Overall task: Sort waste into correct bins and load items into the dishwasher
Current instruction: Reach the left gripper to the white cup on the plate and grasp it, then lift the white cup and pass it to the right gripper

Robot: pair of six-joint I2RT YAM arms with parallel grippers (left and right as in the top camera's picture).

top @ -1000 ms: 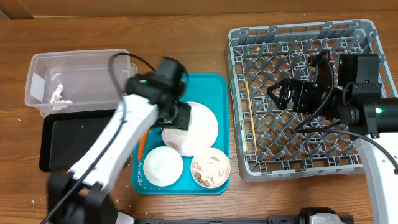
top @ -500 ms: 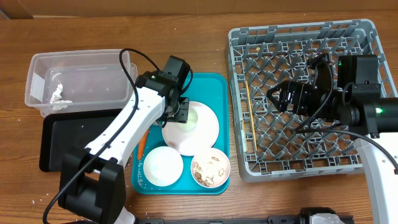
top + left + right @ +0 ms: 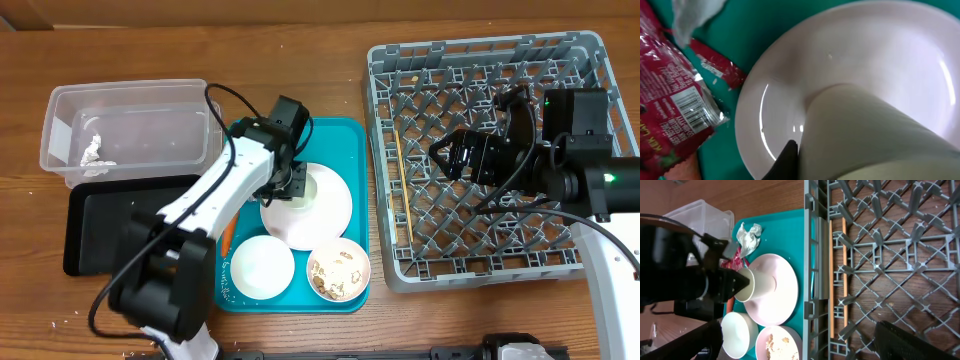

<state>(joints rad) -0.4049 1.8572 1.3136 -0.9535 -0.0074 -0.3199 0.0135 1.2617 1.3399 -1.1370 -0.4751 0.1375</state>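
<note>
A cream paper cup (image 3: 306,188) stands on a white plate (image 3: 325,212) in the teal tray (image 3: 340,140). My left gripper (image 3: 293,184) is shut on the cup's wall at the rim; in the left wrist view one black fingertip (image 3: 786,159) presses against the cup (image 3: 870,130) over the plate (image 3: 850,55). Beside the plate lie a red wrapper (image 3: 675,100) and a crumpled tissue (image 3: 695,12). My right gripper (image 3: 455,155) hangs open above the grey dish rack (image 3: 585,60), with nothing between its fingers. Chopsticks (image 3: 398,165) lie in the rack.
An empty white bowl (image 3: 262,267) and a bowl with food scraps (image 3: 338,270) sit at the tray's front. An orange stick-like item (image 3: 228,232) lies on the tray's left edge. At the left are a clear bin (image 3: 125,100) holding a tissue and a black tray (image 3: 100,225).
My left gripper has shifted slightly over the plate and closed onto the cup's rim. The right arm has not moved.
</note>
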